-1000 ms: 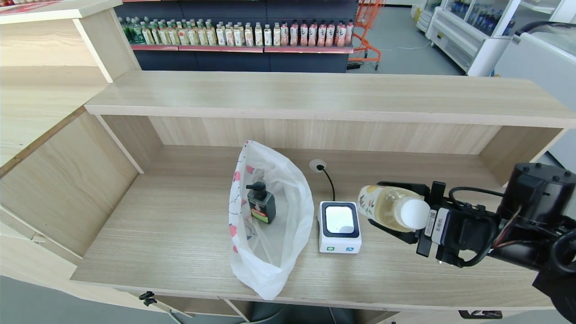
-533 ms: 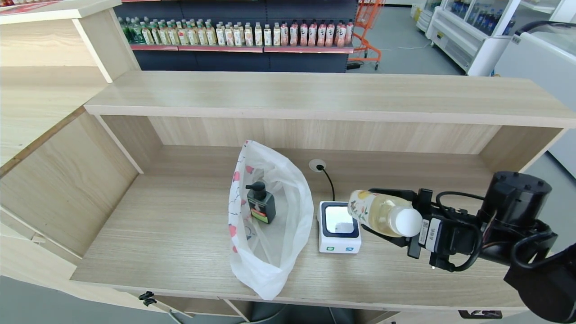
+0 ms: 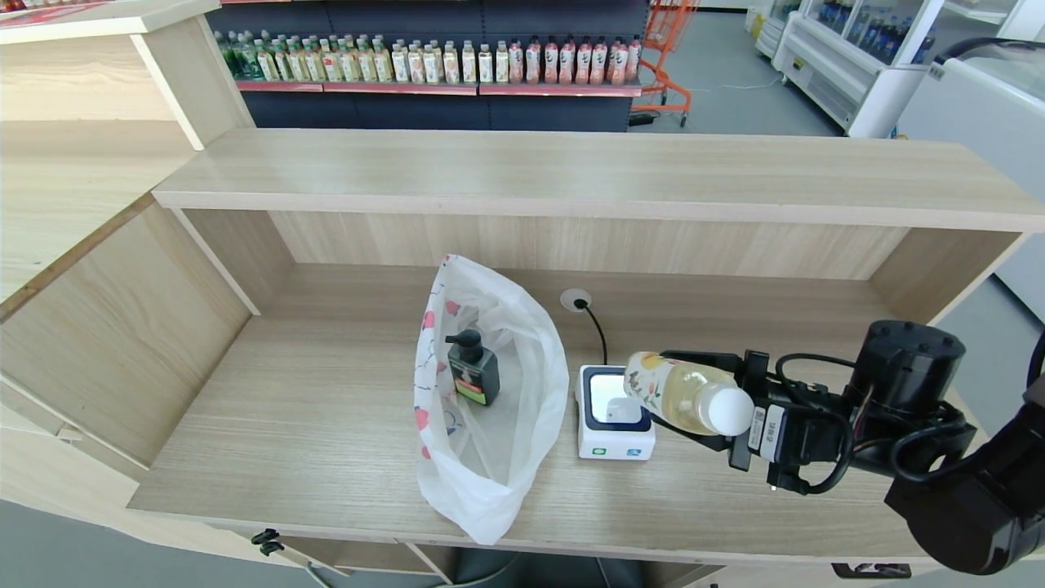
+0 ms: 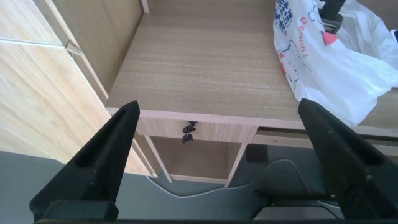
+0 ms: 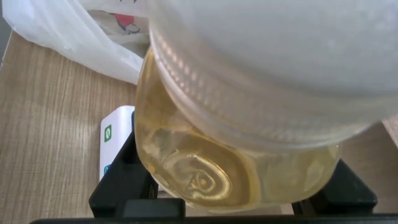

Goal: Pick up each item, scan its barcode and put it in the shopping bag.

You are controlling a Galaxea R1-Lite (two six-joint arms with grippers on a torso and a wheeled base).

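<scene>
Bottle [image 3: 665,388]: plastic, full of yellow drink, so likely a bit heavy; smooth and round, so maybe slippery; lying sideways in the air, white cap toward the robot, bottom end over the scanner's glass
Best hold: around the fat middle, not the cap; firm squeeze but not too hard, or the thin sides could dent
Right end effector [image 3: 695,398]: closed around the bottle's middle, one black finger on each side
Scanner [image 3: 608,445]: small white box on the surface [image 3: 310,425], just beside the shopping bag
Shopping bag [image 3: 482,482]: thin and floppy, mouth open, black pump bottle [image 3: 474,371] already inside
Left end effector [image 4: 219,107]: wide open, holding nothing, out by the near edge of the surface
</scene>
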